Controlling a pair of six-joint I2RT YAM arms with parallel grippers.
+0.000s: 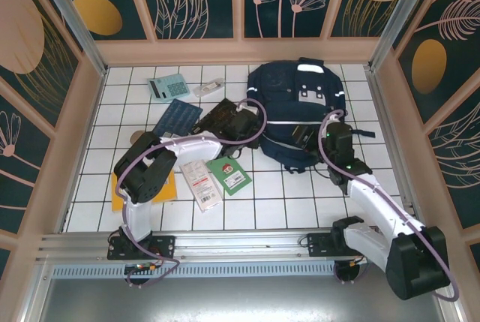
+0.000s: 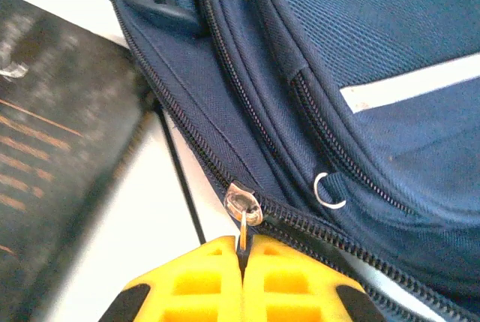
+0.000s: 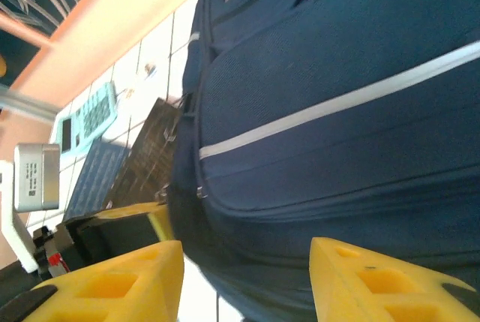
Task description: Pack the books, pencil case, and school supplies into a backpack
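My left end effector (image 2: 242,253) is clenched on the zipper pull (image 2: 242,208) to open the backpack (image 1: 300,104), far right on the surface (image 1: 274,203). My right end effector (image 3: 247,266), released, is moving over the backpack.

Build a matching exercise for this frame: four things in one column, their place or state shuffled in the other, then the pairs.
Things
1. left pincer
2. right pincer
3. teal plastic calculator with light keys
4. small green book with a house picture

Place or state
A. beside the long white-and-red pack
B. open and empty, above the navy-blue fabric backpack
C. near the far wall, left of the backpack
D. shut on the backpack's metal zipper pull

Pairs: 1-D, 2-B, 3-C, 4-A
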